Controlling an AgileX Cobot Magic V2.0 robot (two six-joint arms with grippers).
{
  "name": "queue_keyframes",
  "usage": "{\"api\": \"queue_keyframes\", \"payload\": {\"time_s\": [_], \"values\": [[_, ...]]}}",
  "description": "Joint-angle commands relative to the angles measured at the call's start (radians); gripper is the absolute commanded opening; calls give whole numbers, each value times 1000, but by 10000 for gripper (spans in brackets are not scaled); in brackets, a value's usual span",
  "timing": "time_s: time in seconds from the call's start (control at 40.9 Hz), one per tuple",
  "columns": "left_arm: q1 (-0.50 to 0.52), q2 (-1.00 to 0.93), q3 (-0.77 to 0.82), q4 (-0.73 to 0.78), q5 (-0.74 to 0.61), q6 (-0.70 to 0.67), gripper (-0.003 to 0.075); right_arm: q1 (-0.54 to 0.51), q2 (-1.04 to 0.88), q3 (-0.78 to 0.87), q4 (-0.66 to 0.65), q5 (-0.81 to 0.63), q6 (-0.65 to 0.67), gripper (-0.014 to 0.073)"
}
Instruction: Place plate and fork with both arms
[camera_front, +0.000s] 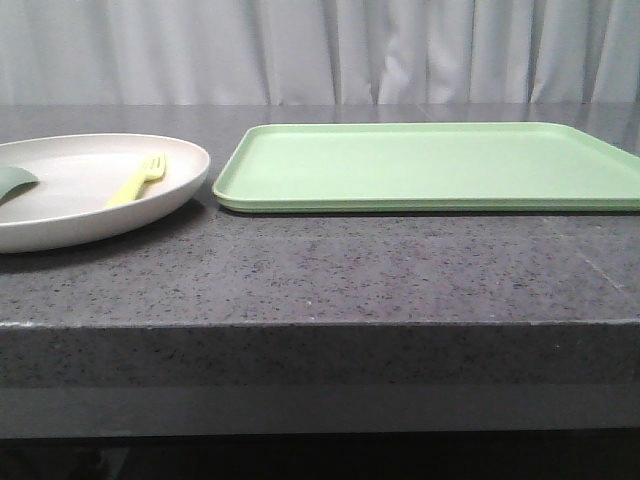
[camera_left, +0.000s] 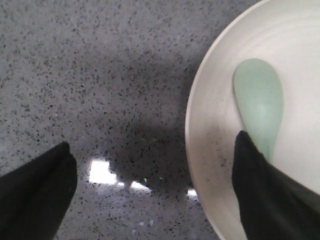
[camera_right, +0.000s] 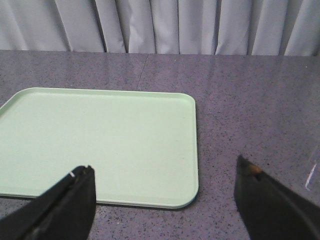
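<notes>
The cream plate (camera_front: 90, 215) rests on the dark speckled table at the left of the front view. On it lies the pale-yellow fork (camera_front: 137, 180), tines pointing away from me. A teal-green utensil (camera_front: 12, 183) also lies in the plate (camera_left: 210, 150), and the left wrist view shows this teal utensil (camera_left: 259, 105) close up. My left gripper (camera_left: 152, 155) is open, straddling the plate's rim: one finger over the bare table, the other over the plate by the teal utensil. My right gripper (camera_right: 165, 175) is open above the near corner of the green tray (camera_right: 100, 140). Neither gripper shows in the front view.
The rectangular light-green tray (camera_front: 430, 165) lies to the right of the plate, with a narrow gap between them. Grey curtains (camera_front: 320, 50) hang behind the table. The table's front edge (camera_front: 320, 325) runs across the front view.
</notes>
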Motion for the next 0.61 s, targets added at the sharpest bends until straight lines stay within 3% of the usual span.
{"api": "queue_keyframes", "payload": {"time_s": [0.0, 0.587], "values": [[-4, 19, -40, -29, -4, -19, 599, -1, 9, -36, -10, -88, -7, 593], [-4, 130, -40, -71, 19, 5, 591, -1, 9, -36, -10, -91, -7, 593]]}}
